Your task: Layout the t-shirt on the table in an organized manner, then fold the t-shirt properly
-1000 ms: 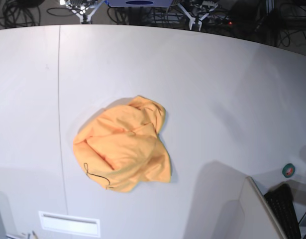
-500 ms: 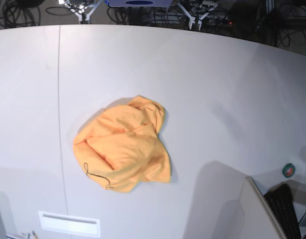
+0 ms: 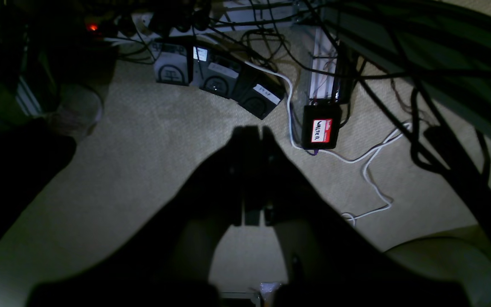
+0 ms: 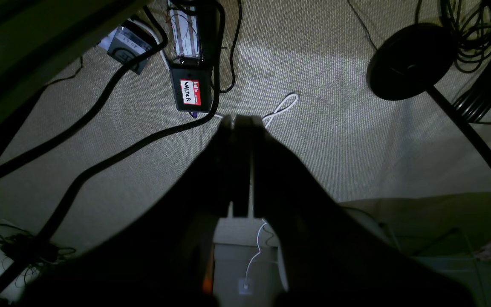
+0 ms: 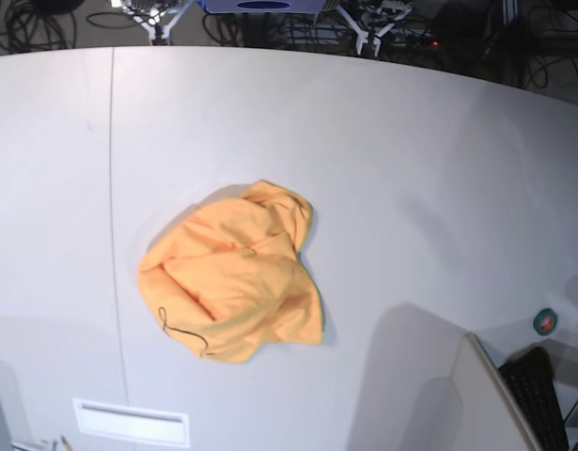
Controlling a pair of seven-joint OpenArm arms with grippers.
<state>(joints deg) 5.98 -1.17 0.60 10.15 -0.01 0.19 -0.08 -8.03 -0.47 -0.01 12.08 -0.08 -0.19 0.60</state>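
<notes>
The orange-yellow t-shirt [image 5: 234, 287] lies crumpled in a heap a little left of the middle of the white table [image 5: 411, 169], with a thin black line showing at its lower left edge. Parts of both arms appear at the top edge of the base view. In the left wrist view my left gripper [image 3: 252, 134] is shut, dark against a carpeted floor, with nothing between its fingers. My right gripper [image 4: 241, 121] in the right wrist view is likewise shut and empty above the same carpet. The shirt and table are out of both wrist views.
A dark seam [image 5: 113, 188] runs down the table's left part. A white label [image 5: 131, 422] sits near the front edge. A keyboard [image 5: 538, 399] and a green tape roll [image 5: 545, 321] lie at the lower right. Cables and black boxes [image 3: 320, 130] cover the floor.
</notes>
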